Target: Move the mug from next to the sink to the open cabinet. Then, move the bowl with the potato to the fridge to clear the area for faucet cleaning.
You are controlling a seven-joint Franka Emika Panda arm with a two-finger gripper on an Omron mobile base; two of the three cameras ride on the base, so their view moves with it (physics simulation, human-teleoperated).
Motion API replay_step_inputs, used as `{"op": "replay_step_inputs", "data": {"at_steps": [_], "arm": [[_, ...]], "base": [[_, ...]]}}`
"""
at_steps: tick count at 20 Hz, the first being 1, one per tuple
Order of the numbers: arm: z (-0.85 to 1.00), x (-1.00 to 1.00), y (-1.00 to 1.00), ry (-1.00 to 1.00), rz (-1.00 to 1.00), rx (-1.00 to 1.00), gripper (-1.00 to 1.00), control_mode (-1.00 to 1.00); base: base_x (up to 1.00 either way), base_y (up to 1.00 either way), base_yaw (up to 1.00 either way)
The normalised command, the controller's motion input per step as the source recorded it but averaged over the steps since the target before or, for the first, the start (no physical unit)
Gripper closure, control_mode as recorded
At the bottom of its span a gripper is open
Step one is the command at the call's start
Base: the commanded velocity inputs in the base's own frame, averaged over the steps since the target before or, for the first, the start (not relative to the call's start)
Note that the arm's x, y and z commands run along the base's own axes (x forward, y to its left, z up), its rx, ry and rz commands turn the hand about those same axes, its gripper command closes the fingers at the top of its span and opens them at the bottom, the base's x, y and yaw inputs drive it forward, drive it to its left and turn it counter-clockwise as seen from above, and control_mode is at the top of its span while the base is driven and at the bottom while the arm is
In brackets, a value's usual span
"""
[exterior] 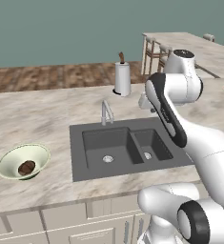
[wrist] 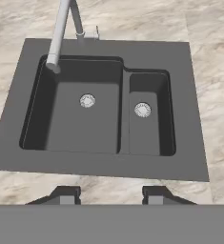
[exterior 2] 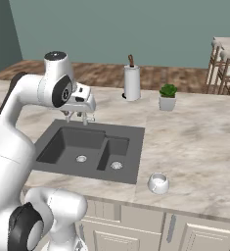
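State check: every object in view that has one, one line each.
mug: upright on the counter right of the sink, not held
bowl: upright on the counter left of the sink, holds the potato
sink: both basins empty
faucet: spout over the large basin, no water running
gripper: fingers apart, nothing between them, above the sink

White mug point(exterior 2: 158, 183) stands upright right of the sink point(exterior 2: 89, 149); potato point(exterior: 26, 167), seemingly whole, in bowl point(exterior: 15, 156).
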Motion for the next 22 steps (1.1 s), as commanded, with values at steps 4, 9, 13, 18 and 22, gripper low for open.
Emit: {"op": "replay_step_inputs", "data": {"at_steps": [4, 9, 13, 18, 22], "arm": [[-0.01, -0.1, -0.01, -0.01, 0.0, 0.0, -1.0, -1.0], [-0.24, -0.56, -0.46, 0.0, -0.11, 0.11, -1.0, -1.0], [-0.37, -0.72, -0.99, 0.0, -0.32, 0.36, -1.0, -1.0], [-0.31, -0.48, -1.0, 0.0, -0.32, 0.39, -1.0, -1.0], [-0.52, -0.46, -1.0, 0.0, -0.3, 0.31, -1.0, -1.0]], "base": [[0.0, 0.0, 0.0], [0.0, 0.0, 0.0], [0.0, 0.0, 0.0], [0.0, 0.0, 0.0], [0.0, 0.0, 0.0]]}}
